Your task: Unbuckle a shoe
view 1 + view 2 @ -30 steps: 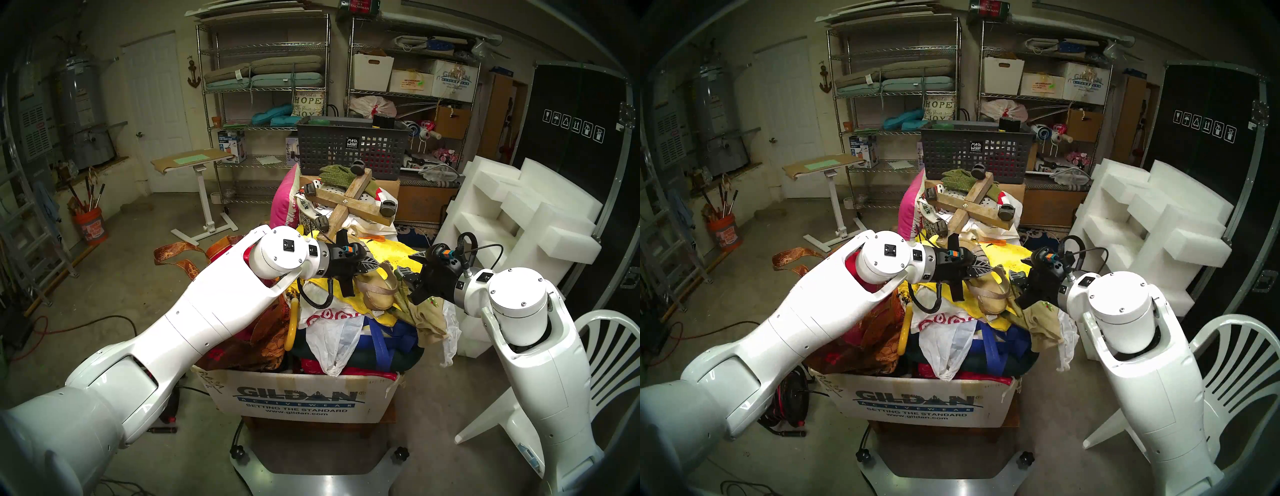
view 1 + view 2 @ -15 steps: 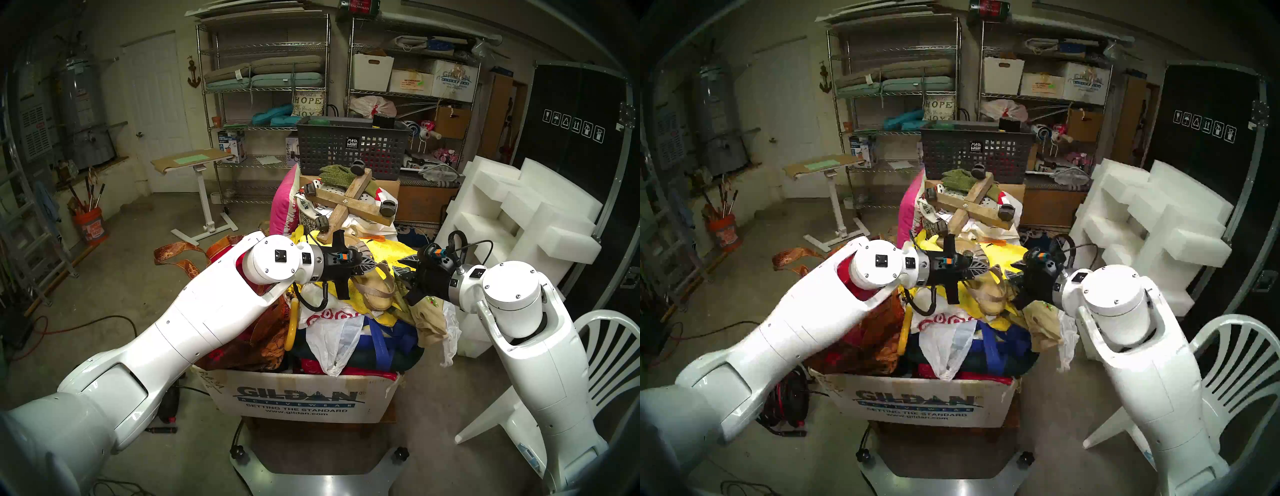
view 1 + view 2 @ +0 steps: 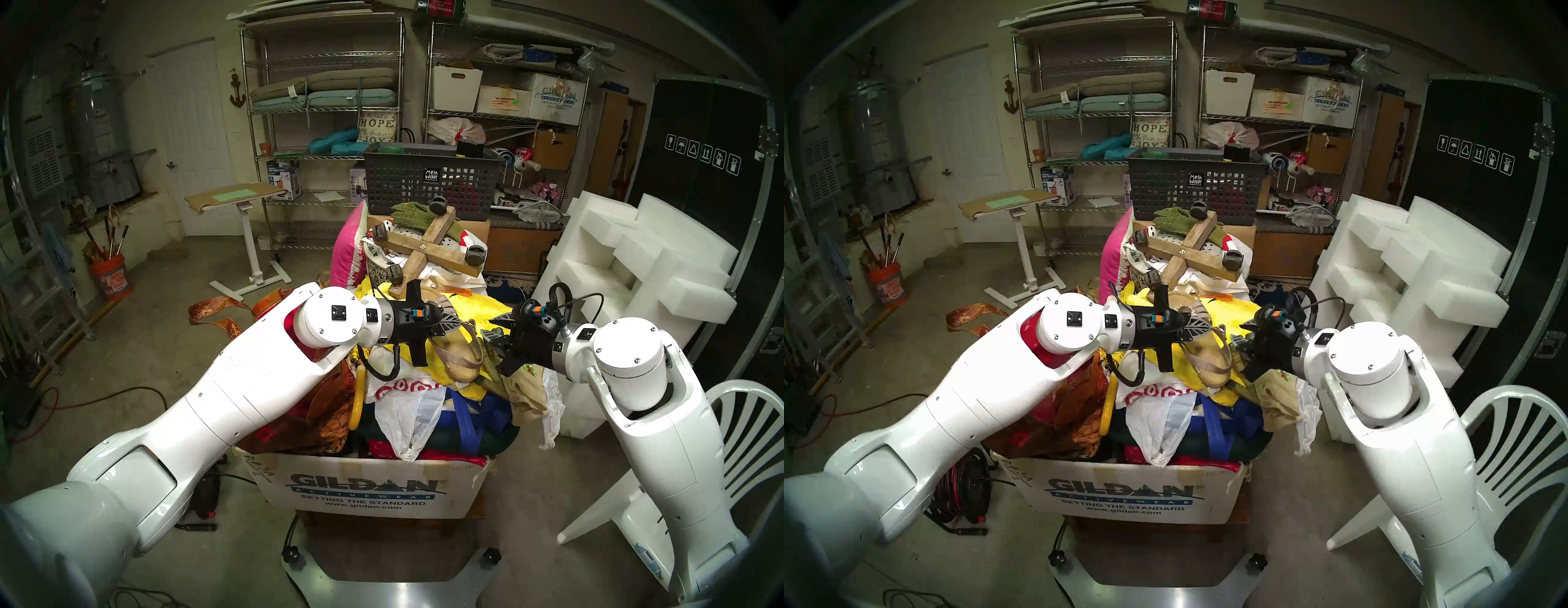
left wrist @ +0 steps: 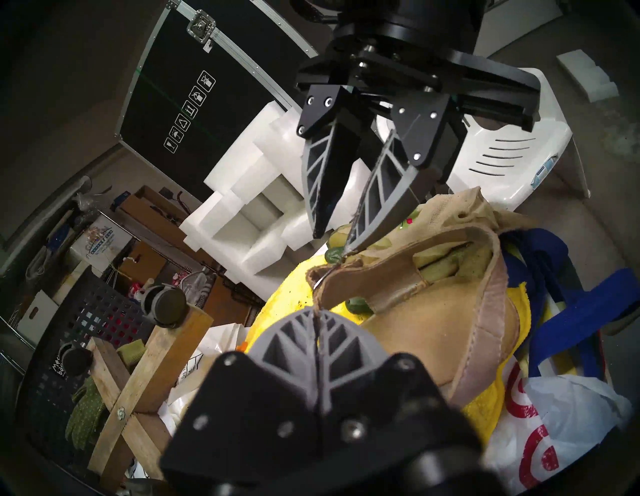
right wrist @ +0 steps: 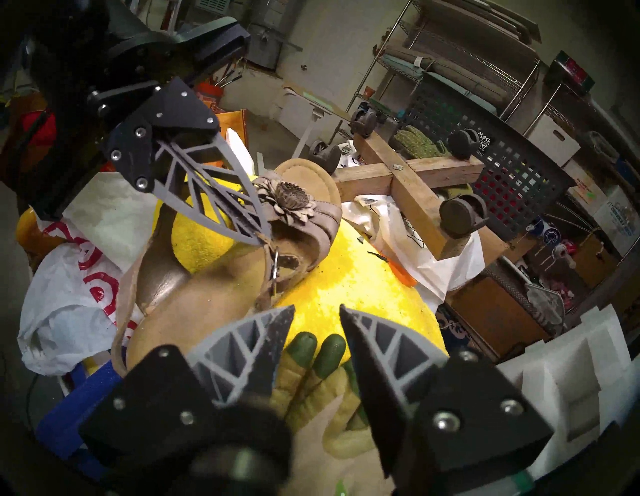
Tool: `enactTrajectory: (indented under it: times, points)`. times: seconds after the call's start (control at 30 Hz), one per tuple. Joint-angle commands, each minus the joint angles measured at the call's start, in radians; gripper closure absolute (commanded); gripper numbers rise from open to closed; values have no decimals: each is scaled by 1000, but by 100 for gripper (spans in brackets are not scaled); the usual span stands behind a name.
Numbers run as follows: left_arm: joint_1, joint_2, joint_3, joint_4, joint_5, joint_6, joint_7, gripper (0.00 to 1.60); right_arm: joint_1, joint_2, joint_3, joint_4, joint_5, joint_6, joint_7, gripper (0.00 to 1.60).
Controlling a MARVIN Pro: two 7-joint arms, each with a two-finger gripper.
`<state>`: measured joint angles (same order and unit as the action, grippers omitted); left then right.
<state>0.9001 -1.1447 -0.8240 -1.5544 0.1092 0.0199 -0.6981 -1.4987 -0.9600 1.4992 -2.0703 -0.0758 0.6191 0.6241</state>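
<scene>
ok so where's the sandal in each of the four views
Head stereo left: the sandal lies just right of centre on the yellow cloth, between the two grippers.
Head stereo right: sandal at centre, same spot.
Left wrist: sandal right of centre, above this gripper's shut fingers.
Right wrist: sandal left of centre, flower ornament near the top.
Shared landmark: the wooden cross with casters.

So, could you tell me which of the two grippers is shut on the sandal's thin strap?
The left gripper: its jaws are pressed together on the thin strap of the sandal. The right gripper is partly closed, holding nothing.
</scene>
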Motion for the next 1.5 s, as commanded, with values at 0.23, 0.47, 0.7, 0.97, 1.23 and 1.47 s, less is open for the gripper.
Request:
enactTrajectory:
  times: [0.23,0.47,0.7,0.97,1.23,1.47]
  points:
    - [-21,-5,-11,-25,-10,4,-7,160,-32,15,17,-45,-4,-19,12,57]
    - [-22,-7,-10,-20,-13,3,-9,160,-32,1,15,-48,-6,-19,4,50]
    - [-19,-9,-6,-17,-16,1,-11,160,-7,-17,-6,-31,-9,-22,-5,47]
    - [-16,-7,-6,-14,-18,-1,-11,160,10,-19,-26,-21,-8,-26,2,47]
    - [-12,-6,-4,-12,-21,-10,-12,160,28,-30,-40,-21,-18,-14,-15,48]
    - [-8,-3,-2,-13,-23,-19,-13,160,43,-45,-42,-15,-32,7,-37,59]
